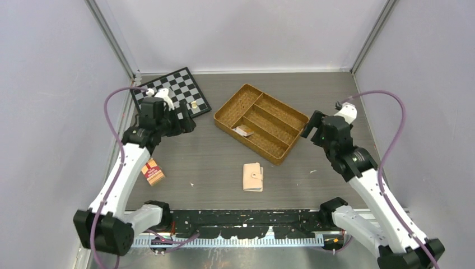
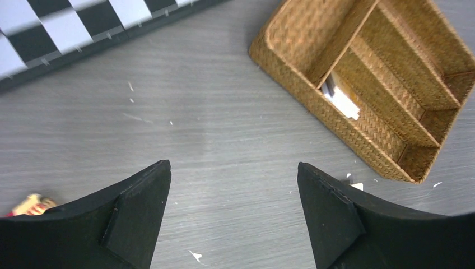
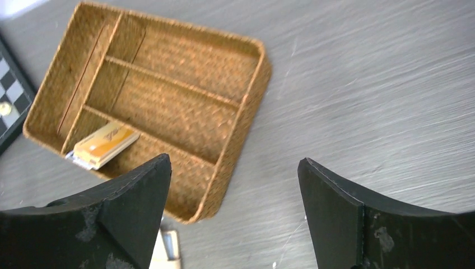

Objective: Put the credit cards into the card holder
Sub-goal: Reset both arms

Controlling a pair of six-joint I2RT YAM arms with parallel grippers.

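Both your tools are wide open and hold nothing. Your left gripper (image 2: 232, 166) hangs over bare table between the chessboard (image 1: 173, 92) and the woven tray (image 1: 273, 119). Your right gripper (image 3: 234, 161) hangs just beside the tray's right end. The credit cards (image 3: 106, 144) lie stacked in the tray's near long slot, with an orange one on top. The card holder (image 1: 253, 177) lies shut on the table, in front of the tray. 1 small red packet (image 1: 152, 171) lies by your left arm.

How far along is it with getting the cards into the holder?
Nothing looks done: the cards lie in the tray, the holder sits shut on the table. The left gripper and right gripper are open, empty. Left: opening holder, loading cards.
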